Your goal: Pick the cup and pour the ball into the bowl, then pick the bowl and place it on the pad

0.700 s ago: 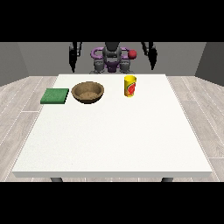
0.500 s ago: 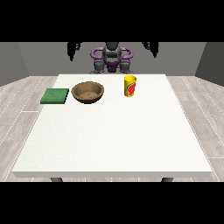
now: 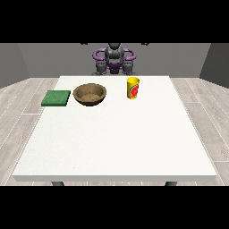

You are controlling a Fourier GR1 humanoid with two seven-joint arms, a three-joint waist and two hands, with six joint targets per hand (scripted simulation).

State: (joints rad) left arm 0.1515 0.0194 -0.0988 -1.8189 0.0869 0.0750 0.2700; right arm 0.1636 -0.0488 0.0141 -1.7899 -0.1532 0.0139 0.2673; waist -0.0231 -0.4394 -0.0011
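Observation:
A yellow cup (image 3: 133, 87) with a red mark stands upright on the white table (image 3: 116, 143), towards the far side and right of centre. No ball shows; the cup's inside is hidden from here. A brown bowl (image 3: 90, 94) sits to the cup's left, and a flat green pad (image 3: 56, 98) lies left of the bowl. Both arms are raised. Only a dark tip of the hand at the view's left (image 3: 83, 44) and of the hand at the view's right (image 3: 145, 44) shows at the scene's top edge, far above the objects.
The robot's torso (image 3: 114, 60) stands behind the table's far edge. White tabletop stretches from the three objects to the near edge. Grey plank floor surrounds the table.
Both arms have swung upward. The hands rose from beside the shoulders to the top edge of the scene. Cup, bowl and pad have not moved.

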